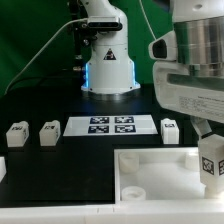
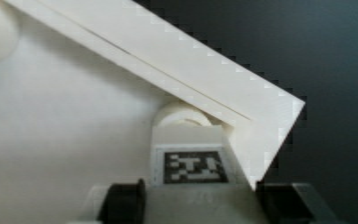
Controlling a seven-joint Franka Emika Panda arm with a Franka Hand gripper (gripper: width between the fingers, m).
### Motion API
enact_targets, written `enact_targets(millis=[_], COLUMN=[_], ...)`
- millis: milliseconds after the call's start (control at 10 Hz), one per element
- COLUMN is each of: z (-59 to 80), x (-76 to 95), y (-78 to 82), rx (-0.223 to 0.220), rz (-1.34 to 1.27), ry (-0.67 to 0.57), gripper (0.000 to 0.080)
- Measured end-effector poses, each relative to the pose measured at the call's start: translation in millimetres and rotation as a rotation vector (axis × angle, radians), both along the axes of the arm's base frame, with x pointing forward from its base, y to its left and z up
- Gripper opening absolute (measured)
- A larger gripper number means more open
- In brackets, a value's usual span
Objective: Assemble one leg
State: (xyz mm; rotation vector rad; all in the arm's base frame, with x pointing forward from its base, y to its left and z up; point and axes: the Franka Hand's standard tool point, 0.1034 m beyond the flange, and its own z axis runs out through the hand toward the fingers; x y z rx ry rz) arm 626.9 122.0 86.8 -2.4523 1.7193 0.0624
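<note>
My gripper (image 1: 208,148) is shut on a leg (image 1: 211,166), a small white block with a black-and-white tag, at the exterior view's right. In the wrist view the leg (image 2: 195,160) sits between my dark fingers (image 2: 123,203), and my gripper (image 2: 202,205) holds it with its far end at a corner of the large white tray-like piece (image 2: 105,110). That end touches or overlaps the corner edge; I cannot tell whether it is seated in a hole. In the exterior view the held leg hangs over the tray-like piece (image 1: 160,190) near its right side.
Three more legs lie on the black table: two at the exterior view's left (image 1: 16,134) (image 1: 49,132) and one to the right of the marker board (image 1: 170,129). The marker board (image 1: 110,125) lies mid-table. The robot base (image 1: 107,60) stands behind it.
</note>
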Motion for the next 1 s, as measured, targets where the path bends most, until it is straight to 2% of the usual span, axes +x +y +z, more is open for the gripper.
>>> enact_targets(millis=[300,400,700,800,900,1000], z=[-0.6,-1.7,-2.8,-3.0,-4.0,-5.9], x=[-0.5,1.8,1.6,1.4,0.1,-3.7], y=[4.1,9.6,12.6,13.0,12.3,9.3], rx=[0.022,0.055,0.057,0.057,0.049,0.028], rz=[-0.207,-0.392,-0.349,-0.348,-0.259,-0.055], ry=[0.03,0.039,0.03,0.03,0.021,0.012], gripper=[0.0297,0.0297,0.0306,0.0507,0.0507,0.0619])
